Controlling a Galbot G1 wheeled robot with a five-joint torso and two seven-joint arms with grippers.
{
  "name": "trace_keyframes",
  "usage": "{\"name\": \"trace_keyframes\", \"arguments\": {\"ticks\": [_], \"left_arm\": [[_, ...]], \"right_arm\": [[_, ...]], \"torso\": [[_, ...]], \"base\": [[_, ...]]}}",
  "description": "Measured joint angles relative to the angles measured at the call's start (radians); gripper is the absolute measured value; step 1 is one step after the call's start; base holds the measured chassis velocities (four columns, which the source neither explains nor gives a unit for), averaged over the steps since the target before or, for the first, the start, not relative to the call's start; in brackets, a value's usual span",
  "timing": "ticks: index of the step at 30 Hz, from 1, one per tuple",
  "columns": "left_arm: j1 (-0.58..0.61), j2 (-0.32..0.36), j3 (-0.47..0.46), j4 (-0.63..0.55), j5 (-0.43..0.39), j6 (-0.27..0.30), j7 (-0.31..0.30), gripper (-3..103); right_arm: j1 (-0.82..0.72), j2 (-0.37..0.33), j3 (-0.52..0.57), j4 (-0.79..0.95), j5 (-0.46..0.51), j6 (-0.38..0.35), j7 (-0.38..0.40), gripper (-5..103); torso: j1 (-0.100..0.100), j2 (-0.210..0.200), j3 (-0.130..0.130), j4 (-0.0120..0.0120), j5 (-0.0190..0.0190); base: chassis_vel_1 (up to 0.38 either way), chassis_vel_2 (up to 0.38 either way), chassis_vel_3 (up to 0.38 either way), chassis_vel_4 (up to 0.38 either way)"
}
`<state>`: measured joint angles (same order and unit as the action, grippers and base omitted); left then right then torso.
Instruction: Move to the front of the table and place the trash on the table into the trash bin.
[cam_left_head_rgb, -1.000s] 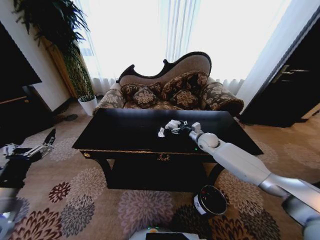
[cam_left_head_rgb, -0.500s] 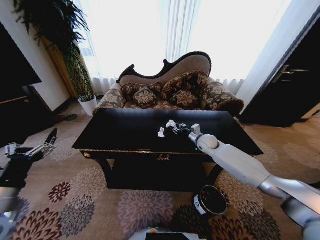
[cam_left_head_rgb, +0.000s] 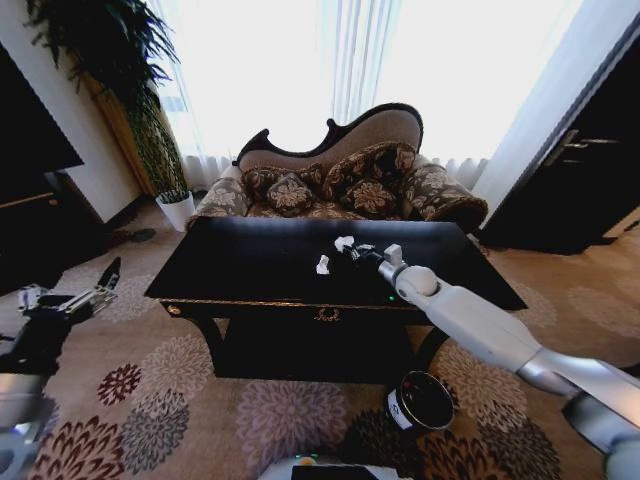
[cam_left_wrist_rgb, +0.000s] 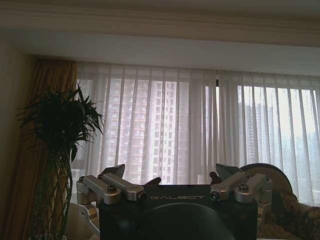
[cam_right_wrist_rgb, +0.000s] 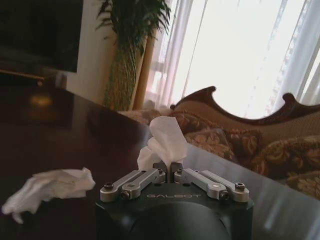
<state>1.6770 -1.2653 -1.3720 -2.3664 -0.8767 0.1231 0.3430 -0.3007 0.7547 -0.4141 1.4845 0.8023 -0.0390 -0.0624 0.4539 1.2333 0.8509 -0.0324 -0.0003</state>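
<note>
My right arm is stretched out long over the table (cam_left_head_rgb: 250, 270), forearm rising from the near right corner toward the middle of the top. Its right gripper (cam_left_head_rgb: 352, 248) sits just above the table surface, fingers (cam_right_wrist_rgb: 165, 170) pinched together on a paper wad (cam_right_wrist_rgb: 162, 140) (the wrist view shows the tips meeting under the white tissue). My left arm is held up, well off the table's left end, elbow bent. The left gripper (cam_left_head_rgb: 100, 285) points forward and slightly up, toward the window, its fingers (cam_left_wrist_rgb: 115, 175) spread wide apart.
</note>
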Motion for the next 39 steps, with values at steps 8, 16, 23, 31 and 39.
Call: {"name": "trace_keyframes", "arguments": {"ticks": [8,16,23,31,39], "left_arm": [[-0.006,-0.004,0.017,-0.007,0.003,0.0,-0.001,100],[-0.014,-0.002,0.026,-0.015,-0.001,0.0,-0.003,100],[-0.027,-0.002,0.037,-0.013,-0.007,-0.005,-0.004,100],[-0.043,0.007,0.05,0.0,-0.019,-0.014,-0.006,100],[-0.061,0.002,0.077,0.008,-0.012,-0.015,-0.006,100]], "right_arm": [[-0.149,-0.053,0.135,0.098,0.005,0.003,-0.001,4],[-0.295,-0.112,0.32,0.15,0.004,0.001,0.003,4],[-0.522,-0.121,0.559,0.241,0.004,-0.027,0.026,1],[-0.781,-0.065,0.874,0.326,-0.027,-0.028,0.029,1],[-0.993,0.043,1.079,0.35,-0.089,0.0,0.006,1]], "torso": [[0.0,0.0,0.0,-0.0002,0.0002],[0.0,0.0,0.0,-0.0002,0.0002],[0.0,0.0,0.0,0.0001,0.0003],[0.0,0.0,0.0,-0.0001,-0.0001],[0.0,0.0,0.0,-0.0002,0.0001]], "base": [[0.0,0.0,0.0,0.0],[0.0,0.0,0.0,0.0],[0.0,0.0,0.0,0.0],[0.0,0.0,0.0,0.0],[0.0,0.0,0.0,0.0]]}}
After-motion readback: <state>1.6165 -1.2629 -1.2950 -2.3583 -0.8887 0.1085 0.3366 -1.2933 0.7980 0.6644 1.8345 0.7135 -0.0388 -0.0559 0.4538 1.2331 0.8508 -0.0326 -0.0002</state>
